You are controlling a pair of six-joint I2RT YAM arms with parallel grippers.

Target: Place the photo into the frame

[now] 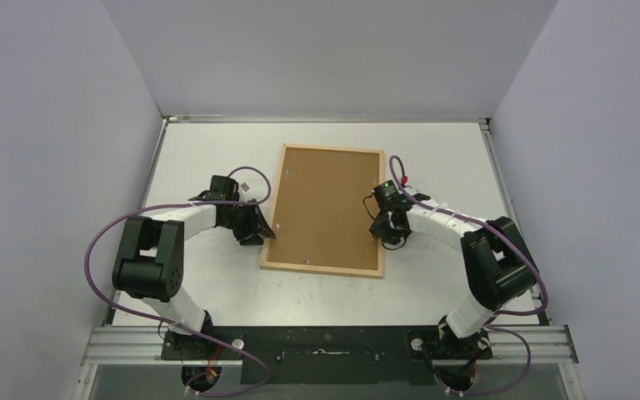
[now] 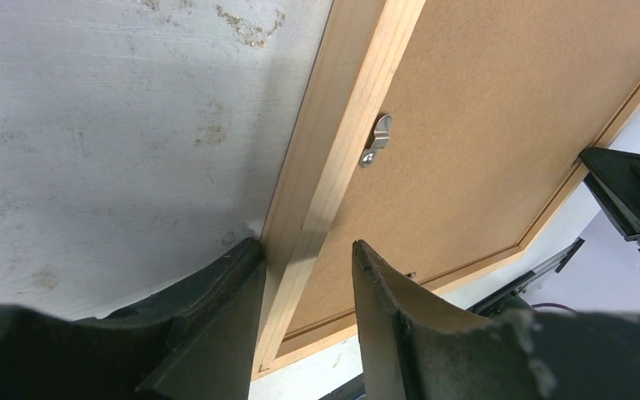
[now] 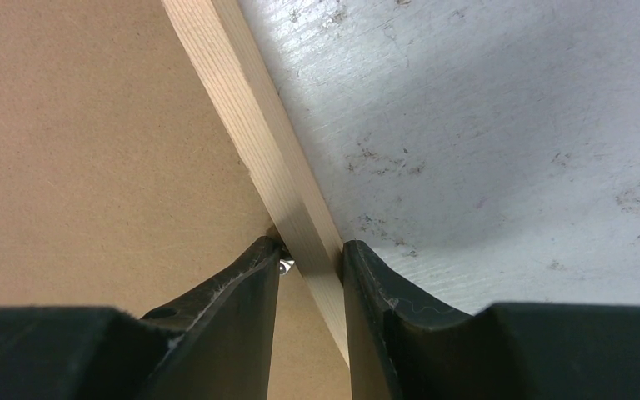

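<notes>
The light-wood frame lies flat on the table, back side up, with a brown backing board filling it. The photo is hidden. My left gripper straddles the frame's left rail: one finger rests against the rail's outer edge, the other stands over the board with a gap, so the left gripper is open. My right gripper is on the right rail; in the right wrist view the gripper is shut on the rail, one finger on each side.
A small metal turn clip sits on the left rail's inner edge, another glints by my right inner finger. The white table is scuffed and walled on three sides. Both arms' cables loop outward.
</notes>
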